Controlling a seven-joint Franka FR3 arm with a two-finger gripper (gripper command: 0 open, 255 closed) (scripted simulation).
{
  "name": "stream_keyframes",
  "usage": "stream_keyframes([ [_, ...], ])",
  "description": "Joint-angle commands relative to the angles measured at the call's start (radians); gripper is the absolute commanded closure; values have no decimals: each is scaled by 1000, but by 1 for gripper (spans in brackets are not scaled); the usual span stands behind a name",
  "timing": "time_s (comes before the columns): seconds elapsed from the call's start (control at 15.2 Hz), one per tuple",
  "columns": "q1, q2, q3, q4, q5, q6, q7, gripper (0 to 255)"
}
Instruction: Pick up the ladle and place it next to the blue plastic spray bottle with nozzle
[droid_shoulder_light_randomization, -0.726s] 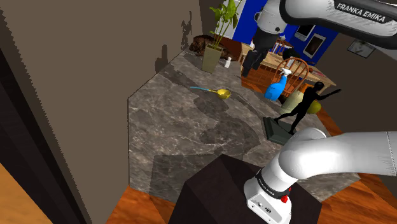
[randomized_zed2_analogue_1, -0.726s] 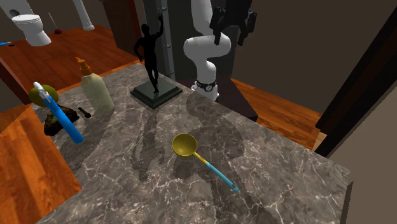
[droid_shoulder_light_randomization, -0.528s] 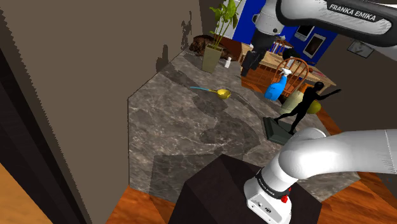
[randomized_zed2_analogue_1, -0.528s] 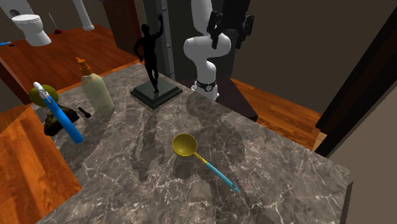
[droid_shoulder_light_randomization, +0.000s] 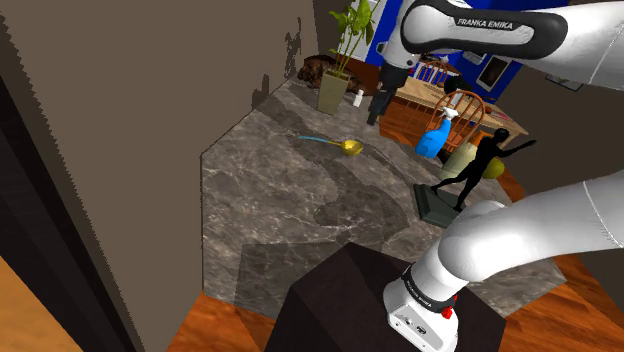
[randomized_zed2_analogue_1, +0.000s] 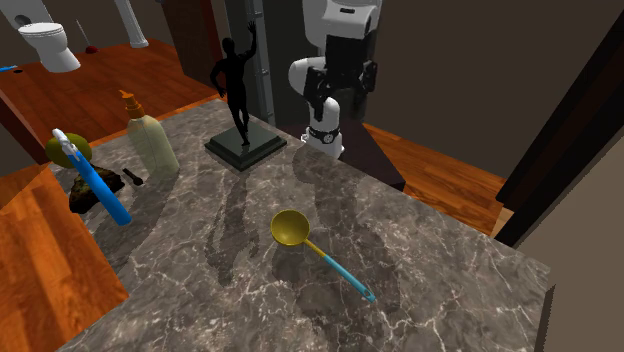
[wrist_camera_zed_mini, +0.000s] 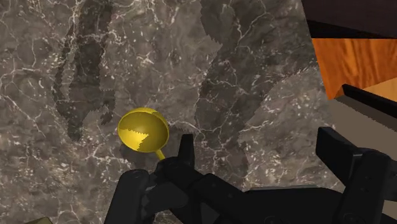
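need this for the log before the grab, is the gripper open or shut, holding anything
Gripper: open, holding nothing; the ladle lies ungrasped on the countertop.

White FRANKA EMIKA arm (droid_shoulder_light_randomization: 545, 222), dk joints, blk claw (wrist_camera_zed_mini: 257, 145).

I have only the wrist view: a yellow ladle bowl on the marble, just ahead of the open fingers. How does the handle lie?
Observer: In the second exterior view the ladle lies flat on the counter, and its blue handle runs from the bowl toward that view's lower right.
Operator: And where is the blue spray bottle?
Observer: The spray bottle is at the counter's left edge in that view, on the bowl side of the ladle and well apart from it.
Operator: Is the gripper low enough to grasp?
Observer: Not yet, I think. In the shoulder view the gripper hangs clearly above the counter.
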Motion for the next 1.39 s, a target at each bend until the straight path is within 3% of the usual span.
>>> stream_keyframes([
  [0.0,3,66,-38,11,6,45,-64,0],
  [0.66,10,467,-171,204,127,166,-392,0],
  [1.19,-45,824,-174,462,268,162,-633,0],
  [1.32,-47,832,-171,457,271,174,-637,0],
])
